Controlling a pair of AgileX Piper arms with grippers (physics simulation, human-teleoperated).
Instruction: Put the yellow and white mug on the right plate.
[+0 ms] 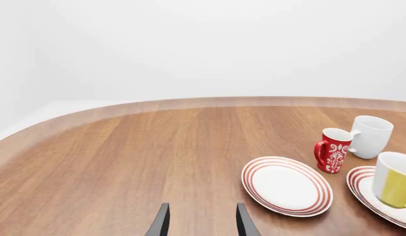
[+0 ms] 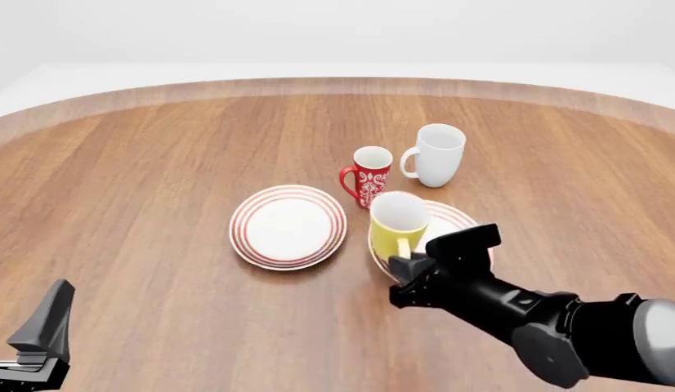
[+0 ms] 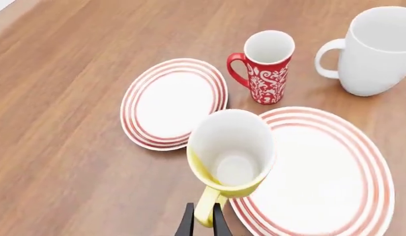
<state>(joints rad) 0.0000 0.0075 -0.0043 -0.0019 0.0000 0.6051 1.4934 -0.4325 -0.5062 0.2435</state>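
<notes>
The yellow and white mug (image 2: 399, 222) is upright over the left part of the right plate (image 2: 460, 222), the red-ringed plate nearer the right arm. My right gripper (image 2: 403, 261) is shut on the mug's yellow handle (image 3: 204, 209), with its fingers close on both sides. I cannot tell whether the mug rests on the plate (image 3: 321, 172) or hangs just above it. My left gripper (image 2: 41, 331) is open and empty, low at the near left, far from the mug; its fingers (image 1: 161, 222) stand apart. The mug also shows in the left wrist view (image 1: 394, 183).
The smaller red-ringed plate (image 2: 288, 226) lies just left of the mug. A red patterned mug (image 2: 370, 175) and an all-white mug (image 2: 435, 155) stand just behind the two plates. The wooden table's far edge (image 2: 337, 84) runs straight across the back.
</notes>
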